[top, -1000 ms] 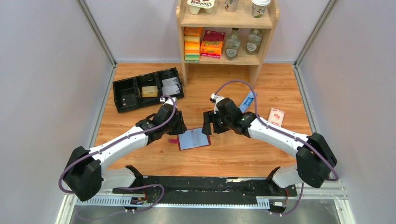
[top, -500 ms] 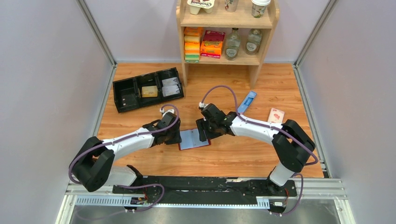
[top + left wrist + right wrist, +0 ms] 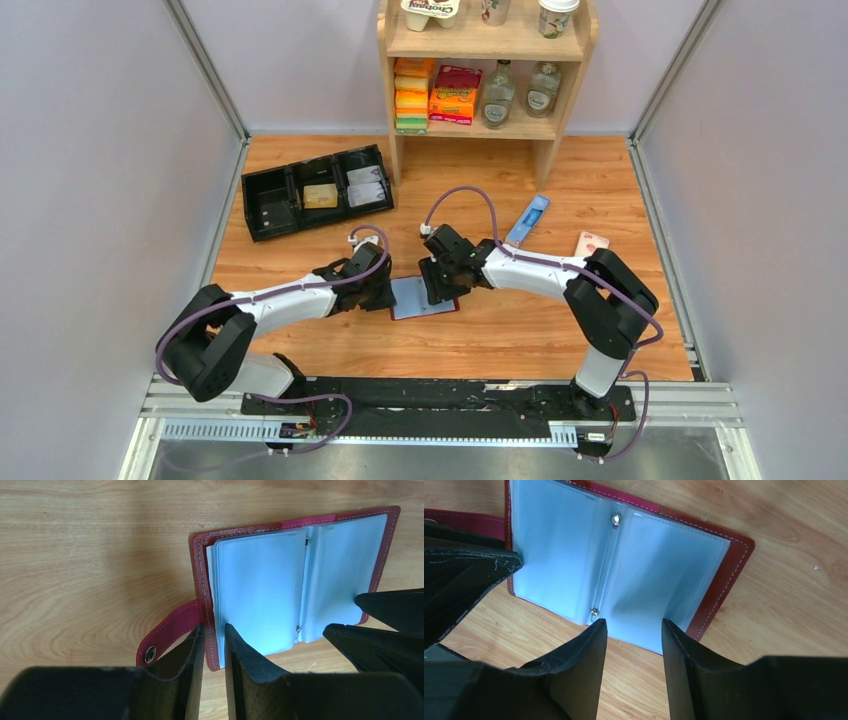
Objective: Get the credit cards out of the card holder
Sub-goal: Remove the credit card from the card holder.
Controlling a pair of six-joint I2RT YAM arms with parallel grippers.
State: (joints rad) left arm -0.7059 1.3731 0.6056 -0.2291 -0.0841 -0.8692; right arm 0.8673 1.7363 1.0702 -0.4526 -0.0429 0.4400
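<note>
Maroon card holder (image 3: pixel 255 595) lies open; black tray (image 3: pixel 296 196) holds credit cards (image 3: pixel 366 186).

Soft, even light is shining down from above, making the wooden table (image 3: pixel 560 330) look bright. The arms are throwing small, soft shadows. In the wrist views the black fingers (image 3: pixel 250 680) are looking dark and blurry up close, and the card holder (image 3: pixel 260 580) is glowing pale blue.

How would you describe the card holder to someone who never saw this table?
On the wooden table, look between the left gripper and the right gripper. The card holder lies open there. It alone is dark red with pale blue sleeves; the blue box nearby is long and narrow.
</note>
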